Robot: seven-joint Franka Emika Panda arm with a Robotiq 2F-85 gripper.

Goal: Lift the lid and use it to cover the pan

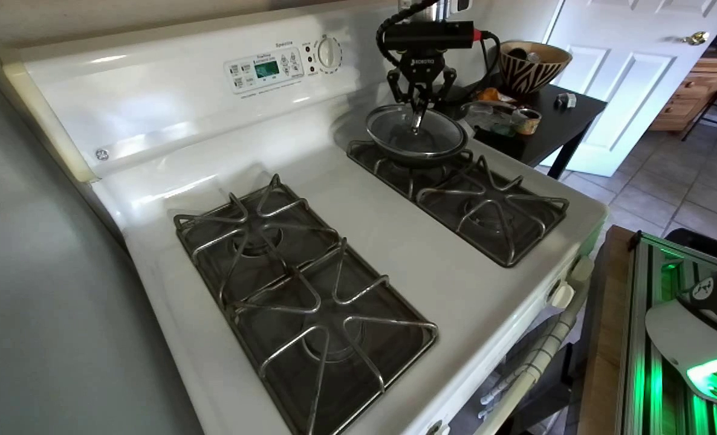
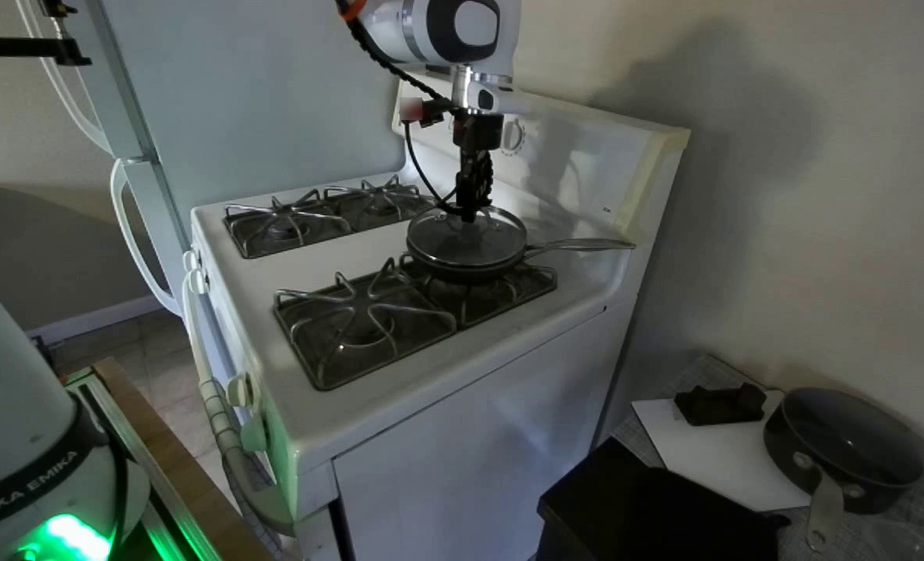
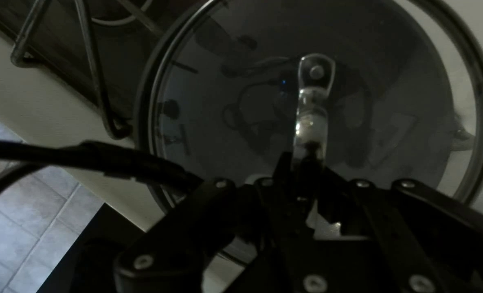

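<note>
From the wrist camera outward: black fingers [image 3: 333, 189] are clamped on the shiny arched handle [image 3: 312, 122] of the round clear glass lid with a thin metal rim [image 2: 466, 240]. Lid is over the shallow round dark frying pan [image 2: 470, 274], whose long grey handle [image 2: 583, 244] runs out toward the bench's side edge. In the wrist view, white bench shows through the glass inside the rim on the back-panel side. Could be overhang, could be parallax from a gap; can't tell if rim touches pan.

Pan sits on black metal grates [image 2: 362, 302] at the rear corner of the white enamel bench (stove top) [image 1: 382, 229], the corner away from the pale grey refrigerator [image 2: 259, 93]. Past it: white back panel [image 1: 177, 103] along the rear edge; black side table [image 1: 576, 116] off the side edge.

My read: lift done, covering in hand, nearly finished; only seating and release left. Next move: trim toward the bench's front edge if the offset is real, lower softly until the rim sits all round, then spread fingers and back off straight up. Letting go early could leave the lid cocked.
</note>
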